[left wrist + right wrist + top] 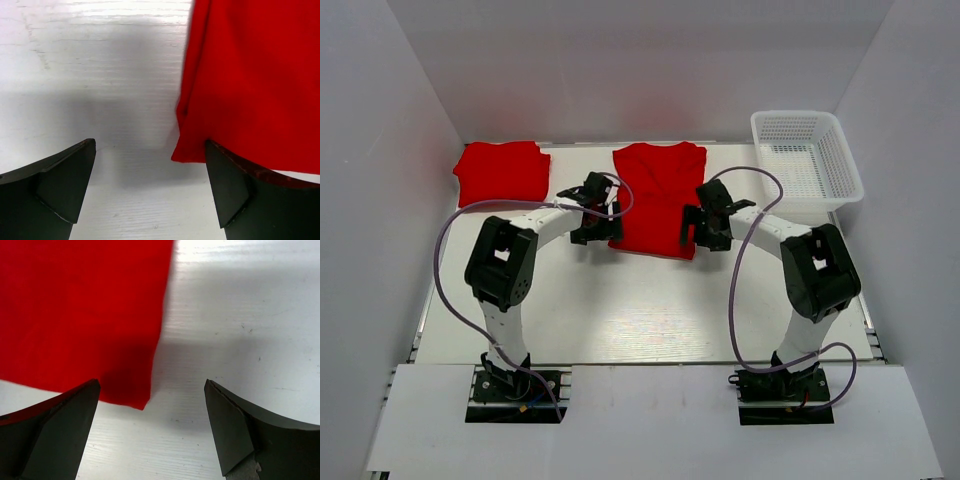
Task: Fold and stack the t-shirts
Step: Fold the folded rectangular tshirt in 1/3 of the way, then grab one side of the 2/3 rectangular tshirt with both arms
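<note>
The white table [620, 310] fills my view, smooth with faint ridged lines, and nothing blocks either arm. Biggest thing on it is the spread t-shirt [657, 190], soft plain red cloth lying flat at the middle back, collar toward the far wall, hem toward me. Off to the far left lies the folded t-shirt [502, 172], a neat red square, well apart from the first. At the far right corner stands the mesh basket [798, 115], white plastic lattice, rectangular. My left gripper [600, 232] hangs at the spread shirt's near left corner, jaws wide apart and holding nothing, one dark wedge finger over the hem's edge. My right gripper [705, 235] mirrors it at the near right corner, also spread wide, gripping nothing, the cloth's corner lying between its fingers.
</note>
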